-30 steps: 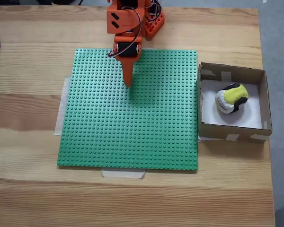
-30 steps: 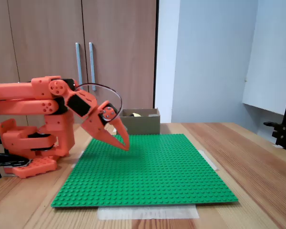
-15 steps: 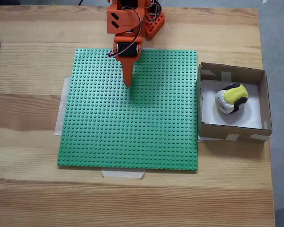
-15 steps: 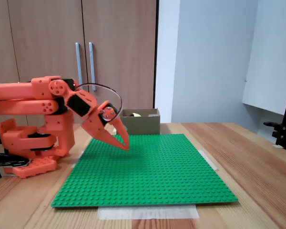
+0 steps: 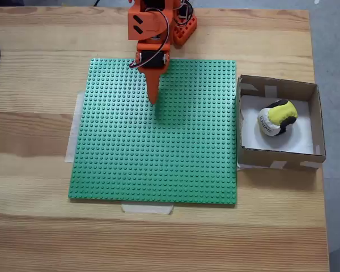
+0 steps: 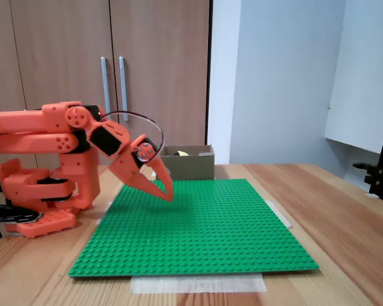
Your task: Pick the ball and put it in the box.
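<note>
at the right edge of the top-down fixed view, the ball (image 5: pixel 277 118) lies inside the box (image 5: pixel 316 116), resting on its white bottom a little right of centre, apart from all four walls. near the top centre of that view the gripper (image 5: pixel 153 100) hangs over the upper part of the green baseplate (image 5: pixel 153 158), well apart from the box, its jaws drawn together to a single point with nothing between them. by the look of it the task is already done, so the risks are small ones.

the main one is the arm swinging toward the right of the frame on its way to rest: the box is light cardboard and sits just beside the baseplate edge, so a brush from the arm could push it or tip it and roll the ball out. the ball is soft and round, and the walls are low, so a hard knock might be enough.

from the side fixed view, the box (image 6: pixel 190 164) stands at centre behind the gripper (image 6: pixel 168 193), and only a pale sliver of the ball (image 6: pixel 182 153) shows over its rim. the lettering on the ball is too small to read. the arm's base is cut off at the top edge of the top-down view.
</note>
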Available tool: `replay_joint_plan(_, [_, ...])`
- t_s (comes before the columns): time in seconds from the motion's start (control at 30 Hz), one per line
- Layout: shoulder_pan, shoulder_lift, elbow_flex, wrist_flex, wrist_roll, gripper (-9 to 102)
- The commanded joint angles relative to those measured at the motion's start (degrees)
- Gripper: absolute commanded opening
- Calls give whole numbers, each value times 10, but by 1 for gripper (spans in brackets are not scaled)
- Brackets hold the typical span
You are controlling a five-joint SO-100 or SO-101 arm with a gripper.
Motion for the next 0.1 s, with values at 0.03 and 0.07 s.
replay_joint_plan(0.03, [0,5,10,-9,-4,-1])
replay_joint_plan(0.07, [0,5,10,-9,-4,-1])
